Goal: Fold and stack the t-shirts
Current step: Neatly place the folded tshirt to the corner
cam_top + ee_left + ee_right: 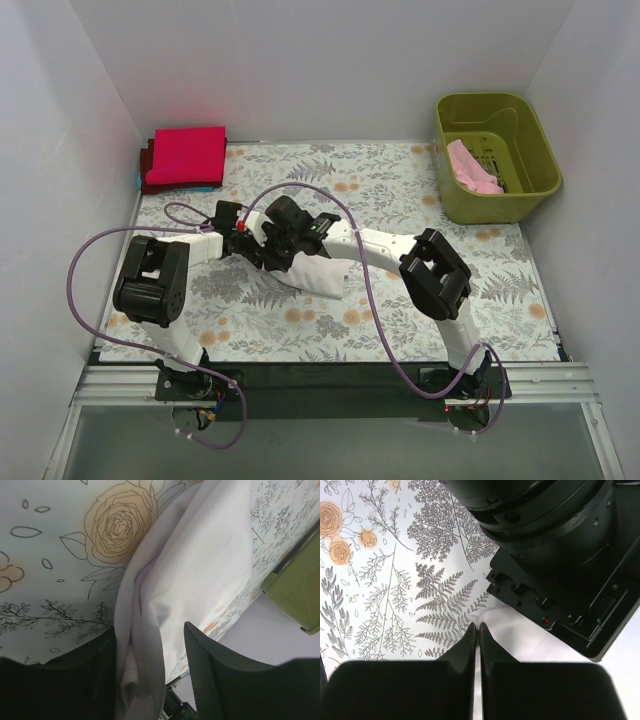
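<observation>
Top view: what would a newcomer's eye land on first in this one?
The left gripper and right gripper meet mid-table, the right pinching a bunched-up white shirt and the left's jaws still open around it. A bright red shirt lies folded at the back left corner. At the back right, a green basket holds a pink shirt.

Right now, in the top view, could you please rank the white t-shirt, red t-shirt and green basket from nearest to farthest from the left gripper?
1. white t-shirt: mid-table, between the open jaws of the left gripper.
2. red t-shirt: folded, at the far-left corner.
3. green basket: at the far-right corner, with the pink t-shirt inside.
</observation>
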### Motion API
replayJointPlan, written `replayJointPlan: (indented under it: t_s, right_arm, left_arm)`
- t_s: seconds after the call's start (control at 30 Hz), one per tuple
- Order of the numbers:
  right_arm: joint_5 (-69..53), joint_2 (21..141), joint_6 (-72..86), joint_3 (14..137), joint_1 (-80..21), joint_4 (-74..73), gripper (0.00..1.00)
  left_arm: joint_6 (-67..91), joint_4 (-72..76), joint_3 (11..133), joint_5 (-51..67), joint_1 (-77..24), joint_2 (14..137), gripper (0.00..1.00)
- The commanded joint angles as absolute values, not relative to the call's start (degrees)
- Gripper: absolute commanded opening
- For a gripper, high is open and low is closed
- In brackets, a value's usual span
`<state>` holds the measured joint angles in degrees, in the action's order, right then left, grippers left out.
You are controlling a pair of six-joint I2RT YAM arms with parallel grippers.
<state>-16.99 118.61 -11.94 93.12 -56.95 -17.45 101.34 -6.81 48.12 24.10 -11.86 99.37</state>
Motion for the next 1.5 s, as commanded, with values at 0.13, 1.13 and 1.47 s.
replayJointPlan:
  t_s: [0.13,1.13,1.47]
  right_arm:
    - [-19.07,116.1,-10.72,95.98,-56.51,-15.82,0.01]
    - [-14.24,92.72,-21.79,75.67,-33.58,-28.83,0.98]
    - [-12.83,92.11,-22.68,73.92,-32.96,-29.53,0.98]
  left_arm:
    - [98.62,-7.38,48.69,19.78,-12.22,100.72,0.21]
    - [46.94,-25.31,110.02,12.38,-1.15,126.82,0.0]
    - [43.86,-22.77,122.43,14.5,2.46,132.54,0.0]
